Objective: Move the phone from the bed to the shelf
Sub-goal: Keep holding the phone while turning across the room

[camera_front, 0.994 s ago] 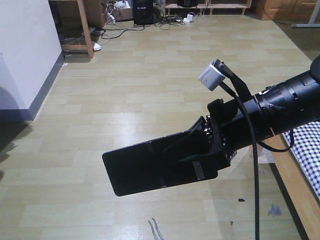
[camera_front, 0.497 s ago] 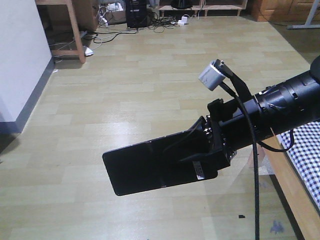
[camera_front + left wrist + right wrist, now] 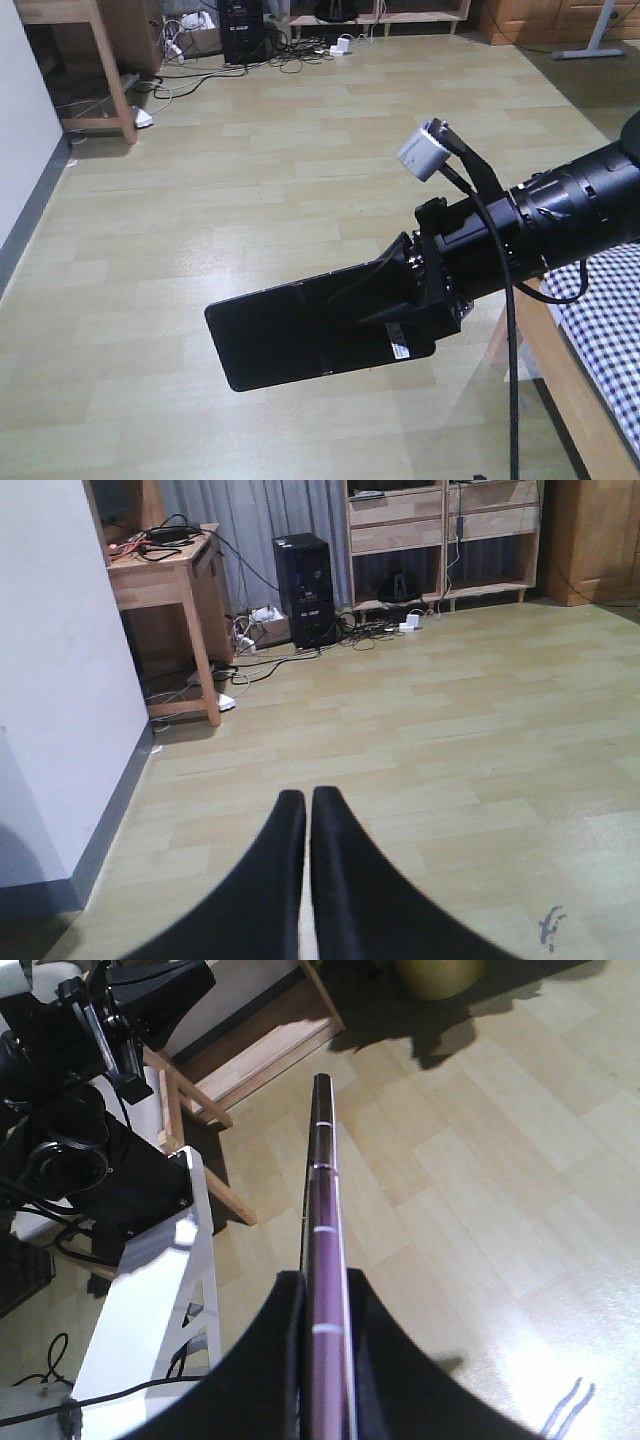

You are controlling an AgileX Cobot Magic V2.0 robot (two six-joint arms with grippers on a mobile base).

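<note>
While the right gripper (image 3: pixel 325 1295) clamps just one end of the phone (image 3: pixel 290 335) over bare floor (image 3: pixel 250 150), left gripper (image 3: pixel 306 815) clenched empty, any jolt could drop it.

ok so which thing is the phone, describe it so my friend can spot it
In the front view, find the thick black right arm reaching over the pale wood floor. Its claw grips the phone: a thin glossy black slab with a small white sticker near the claw, unlike the small grey box above the arm.
</note>
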